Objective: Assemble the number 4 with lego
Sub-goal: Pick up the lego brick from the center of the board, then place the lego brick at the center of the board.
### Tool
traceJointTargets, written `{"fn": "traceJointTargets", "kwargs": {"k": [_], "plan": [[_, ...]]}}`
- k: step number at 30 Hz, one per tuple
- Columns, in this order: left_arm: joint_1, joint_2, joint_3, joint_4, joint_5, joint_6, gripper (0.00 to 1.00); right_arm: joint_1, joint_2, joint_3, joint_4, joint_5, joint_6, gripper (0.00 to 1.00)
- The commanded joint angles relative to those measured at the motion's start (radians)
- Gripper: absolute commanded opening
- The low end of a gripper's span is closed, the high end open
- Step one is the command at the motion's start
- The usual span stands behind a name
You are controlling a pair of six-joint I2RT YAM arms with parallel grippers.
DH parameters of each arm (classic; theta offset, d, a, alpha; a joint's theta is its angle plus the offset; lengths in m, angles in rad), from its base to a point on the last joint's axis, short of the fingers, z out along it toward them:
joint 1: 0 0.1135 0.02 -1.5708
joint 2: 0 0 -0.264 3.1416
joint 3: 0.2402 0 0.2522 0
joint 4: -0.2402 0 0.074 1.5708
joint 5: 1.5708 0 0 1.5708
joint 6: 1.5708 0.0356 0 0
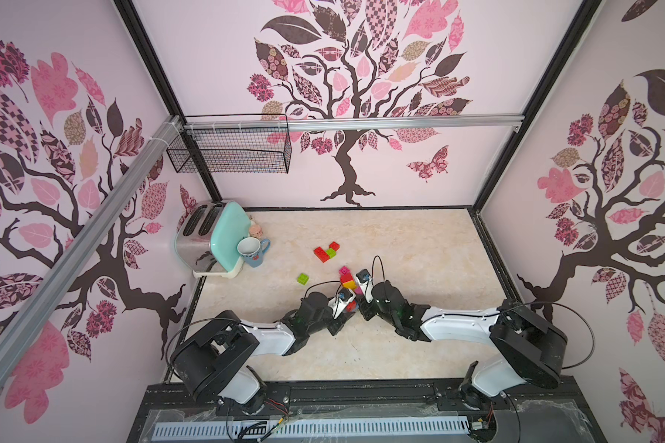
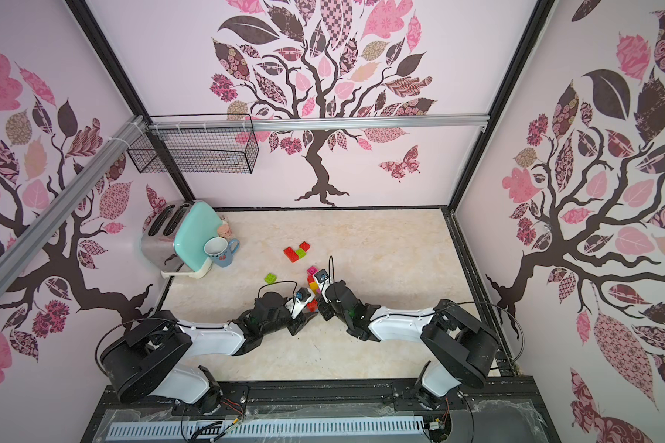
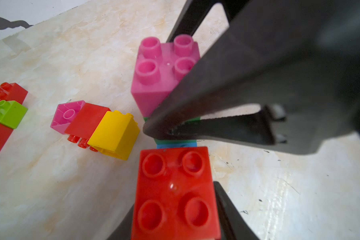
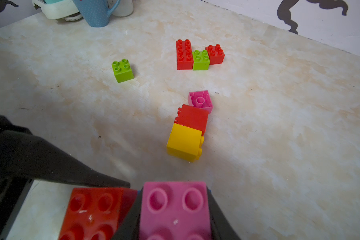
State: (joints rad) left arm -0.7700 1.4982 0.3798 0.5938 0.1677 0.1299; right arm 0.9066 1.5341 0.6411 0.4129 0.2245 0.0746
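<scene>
The right tool [image 4: 174, 195] clamps the pink brick [image 3: 160, 70], likely steadying the build, while the left tool [image 3: 175, 199] straddles the adjoining red brick [image 4: 96, 207]; whether it grips, I cannot tell.

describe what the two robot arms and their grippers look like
The left arm and right arm match: white shell links between bulky black joint housings, thin black cables looping at wrists and shoulders. The left gripper and right gripper each carry two long, tapered matte-black fingers.
</scene>
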Motion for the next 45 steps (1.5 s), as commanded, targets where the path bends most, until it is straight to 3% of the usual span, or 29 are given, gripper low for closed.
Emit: {"fn": "traceJointTargets", "kwargs": {"k": [1, 9, 12, 14, 16, 17, 21, 26, 29, 32, 35, 37, 39, 45], "plan": [[-0.011, 0.024, 0.027, 0.012, 0.101, 0.011, 0.4, 0.002, 0.05, -0.06, -0.233, 0.001, 0.004, 0.0], [-0.011, 0.037, 0.024, 0.011, 0.108, 0.017, 0.26, 0.002, 0.051, -0.06, -0.235, 0.001, 0.004, 0.0], [-0.011, 0.036, 0.016, 0.011, 0.101, 0.02, 0.15, 0.002, 0.051, -0.058, -0.236, 0.005, 0.004, 0.0], [-0.011, 0.026, 0.014, 0.011, 0.084, 0.017, 0.02, 0.003, 0.048, -0.057, -0.238, 0.007, 0.007, 0.0], [-0.008, 0.006, 0.011, 0.011, 0.07, 0.001, 0.0, 0.002, 0.037, -0.055, -0.238, -0.001, 0.012, 0.0], [-0.004, -0.008, 0.012, 0.01, 0.058, -0.017, 0.0, 0.002, 0.024, -0.053, -0.242, -0.015, 0.017, 0.07], [0.001, -0.068, 0.017, -0.037, 0.018, -0.048, 0.0, 0.002, -0.07, -0.05, -0.237, -0.067, 0.036, 0.52], [0.001, -0.105, 0.006, -0.085, 0.013, -0.041, 0.0, -0.001, -0.23, -0.059, -0.229, -0.037, 0.035, 0.77], [0.001, -0.129, 0.009, -0.109, 0.012, -0.06, 0.0, -0.001, -0.335, -0.069, -0.246, -0.051, 0.028, 0.98], [0.001, -0.169, 0.046, -0.195, 0.004, -0.086, 0.0, 0.0, -0.458, -0.114, -0.23, -0.035, 0.044, 0.99], [0.001, -0.214, 0.111, -0.311, -0.009, -0.119, 0.0, -0.005, -0.583, -0.157, -0.225, 0.057, 0.076, 0.99], [0.003, -0.236, 0.157, -0.377, -0.017, -0.142, 0.0, -0.058, -0.627, -0.153, -0.277, 0.103, 0.128, 0.99], [0.007, -0.242, 0.202, -0.422, -0.017, -0.161, 0.0, -0.18, -0.645, -0.137, -0.356, 0.082, 0.23, 0.99], [0.018, -0.179, 0.391, -0.558, -0.014, -0.216, 0.0, -0.617, -0.661, -0.189, -0.418, -0.152, 0.458, 0.99]]}}
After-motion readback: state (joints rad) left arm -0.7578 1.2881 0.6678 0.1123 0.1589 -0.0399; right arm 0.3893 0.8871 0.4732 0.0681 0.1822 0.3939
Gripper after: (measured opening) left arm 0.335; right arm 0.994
